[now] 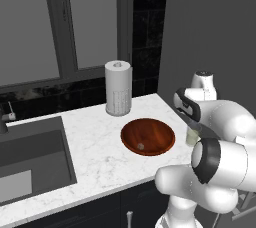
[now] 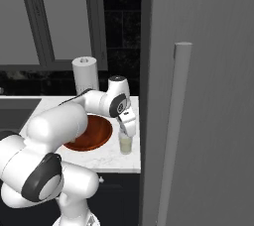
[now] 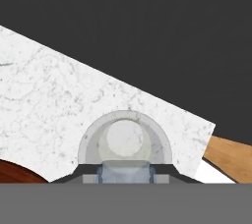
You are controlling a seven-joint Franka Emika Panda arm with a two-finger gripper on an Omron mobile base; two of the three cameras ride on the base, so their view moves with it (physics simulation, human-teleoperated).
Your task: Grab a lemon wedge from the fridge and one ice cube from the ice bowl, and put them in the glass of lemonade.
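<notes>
Now | hand directly above glass of lemonade | grip unclear

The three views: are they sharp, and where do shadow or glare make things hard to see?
Left base view: sharp, evenly lit; the glossy reddish-brown wooden bowl shows a soft sheen, and the tiny pale cube inside stays readable. Right base view: sharp, but the dark tiled wall is dim and the small clear glass of pale yellow-green liquid is faint. Hand view: slightly soft; the glass rim looks washed out.
</notes>
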